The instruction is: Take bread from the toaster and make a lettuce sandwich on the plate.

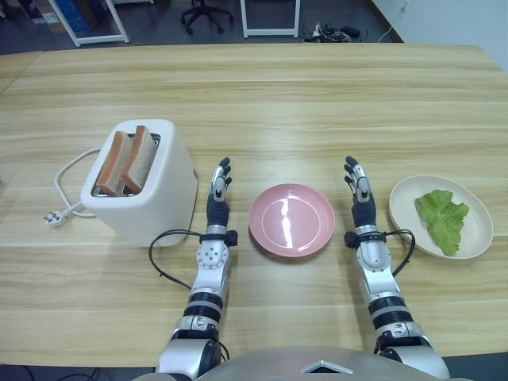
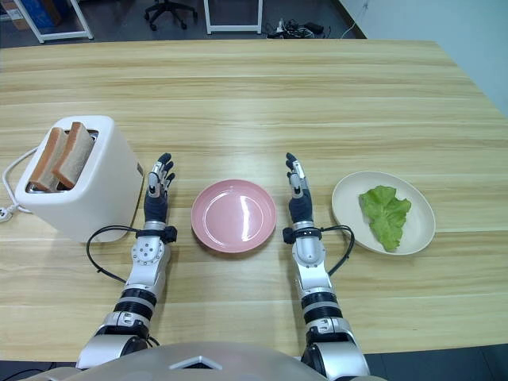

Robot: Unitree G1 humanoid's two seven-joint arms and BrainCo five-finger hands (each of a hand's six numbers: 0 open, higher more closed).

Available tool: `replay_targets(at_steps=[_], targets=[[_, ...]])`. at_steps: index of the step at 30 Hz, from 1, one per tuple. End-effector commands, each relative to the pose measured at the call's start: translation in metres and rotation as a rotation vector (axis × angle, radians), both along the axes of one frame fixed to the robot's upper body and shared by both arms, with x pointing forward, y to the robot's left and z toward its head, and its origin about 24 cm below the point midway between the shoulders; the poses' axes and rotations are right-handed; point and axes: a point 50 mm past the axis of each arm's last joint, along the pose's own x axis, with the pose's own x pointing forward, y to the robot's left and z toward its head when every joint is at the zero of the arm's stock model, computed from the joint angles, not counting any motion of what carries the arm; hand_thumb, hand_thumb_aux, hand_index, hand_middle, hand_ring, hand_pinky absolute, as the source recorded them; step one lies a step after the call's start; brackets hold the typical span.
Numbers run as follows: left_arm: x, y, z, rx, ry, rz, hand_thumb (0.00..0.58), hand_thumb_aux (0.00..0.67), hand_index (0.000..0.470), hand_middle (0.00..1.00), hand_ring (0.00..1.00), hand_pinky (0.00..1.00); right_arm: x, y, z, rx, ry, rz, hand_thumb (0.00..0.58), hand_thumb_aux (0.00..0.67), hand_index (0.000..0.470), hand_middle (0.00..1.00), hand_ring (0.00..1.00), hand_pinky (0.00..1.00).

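Left eye view showed the left hand (image 1: 217, 194), fingers straight and empty, between toaster (image 1: 155, 194) and pink plate (image 1: 291, 220) at centre. The right hand (image 1: 361, 197), likewise, was between that plate and lettuce (image 1: 443, 216) on the cream plate (image 1: 479, 238). Bread (image 1: 127, 161) stood in the toaster.

A light wooden table (image 1: 317, 95) with lengthwise grain is seen. Toward its left side a white toaster (image 1: 155, 198) is set; its white cord (image 1: 59, 178) is looped on the boards beside it and ended by a plug (image 1: 54, 218). A pink plate (image 1: 291, 220) is placed near the middle, and a cream plate (image 1: 405, 206) is laid to its right, apart from it.
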Motion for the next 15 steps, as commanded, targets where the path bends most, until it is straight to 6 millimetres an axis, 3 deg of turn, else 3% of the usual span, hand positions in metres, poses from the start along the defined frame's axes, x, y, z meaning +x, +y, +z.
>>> replay_targets(at_steps=[1,6,8,12,15], targets=[[-0.001,0.000,-0.002,0.003,0.018,0.007,0.000,0.000,0.000,0.00,0.00,0.00,0.002,0.001,-0.002,-0.007,0.025,0.016,0.000,0.000,0.000,0.00,0.00,0.00],[-0.001,-0.002,-0.002,0.030,0.009,-0.007,0.000,0.000,0.000,0.00,0.00,0.00,0.001,0.005,-0.003,-0.007,0.031,0.039,0.000,0.000,0.000,0.00,0.00,0.00],[-0.004,-0.005,0.010,0.024,-0.046,-0.046,0.000,0.000,0.000,0.00,0.00,0.00,0.002,0.006,-0.004,-0.007,0.033,0.046,0.000,0.000,0.000,0.00,0.00,0.00],[-0.040,-0.012,0.094,0.028,-0.345,-0.248,0.000,0.000,0.000,0.00,0.00,0.00,0.002,0.004,-0.006,-0.014,0.043,0.042,0.000,0.000,0.000,0.00,0.00,0.00],[-0.074,0.016,0.159,0.052,-0.559,-0.296,0.000,0.000,0.000,0.00,0.00,0.00,0.002,0.007,-0.009,-0.008,0.056,0.042,0.000,0.000,0.000,0.00,0.00,0.00]])
